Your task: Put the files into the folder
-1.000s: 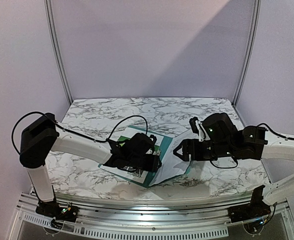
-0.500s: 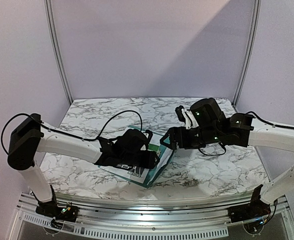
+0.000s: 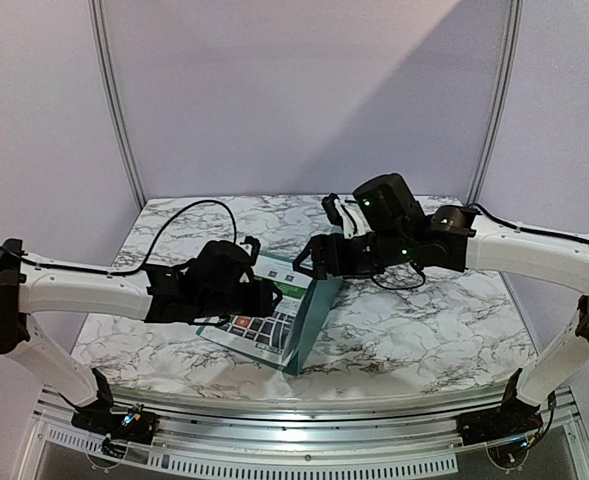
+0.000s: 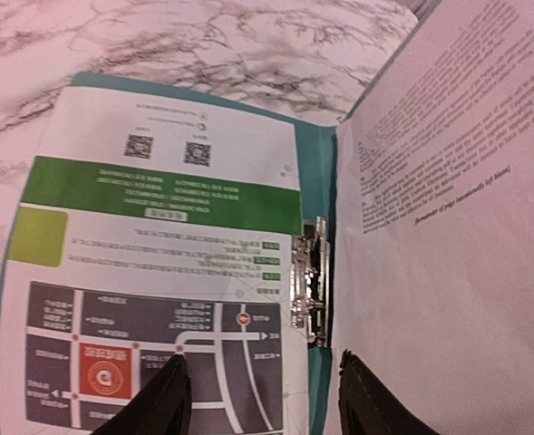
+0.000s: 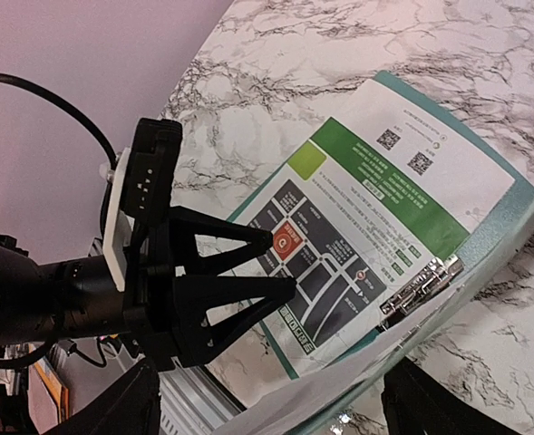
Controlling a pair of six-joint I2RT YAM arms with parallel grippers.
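The teal folder (image 3: 315, 303) lies open near the table's front. Its left half is flat and its right cover stands tilted up. The green map file (image 4: 158, 272) lies on the flat half beside the metal clip (image 4: 309, 281). The white text file (image 4: 448, 236) rests against the inside of the raised cover. My left gripper (image 4: 262, 394) hovers open over the map file and the spine, holding nothing. My right gripper (image 5: 276, 412) is open, with the raised cover's edge and the white file (image 5: 321, 390) crossing between its wide-set fingers. In that view the left gripper (image 5: 283, 265) points at the map file (image 5: 366, 208).
The marble table (image 3: 414, 330) stretches to the right of the folder and behind it. Its front rail (image 3: 304, 440) runs just below the folder. Purple walls close in the back and sides. A black cable (image 3: 184, 215) loops above the left arm.
The folder's right cover, with the white file on it, has swung up from flat to nearly upright. My right gripper moved left and farther back with it. My left gripper drew back to the left.
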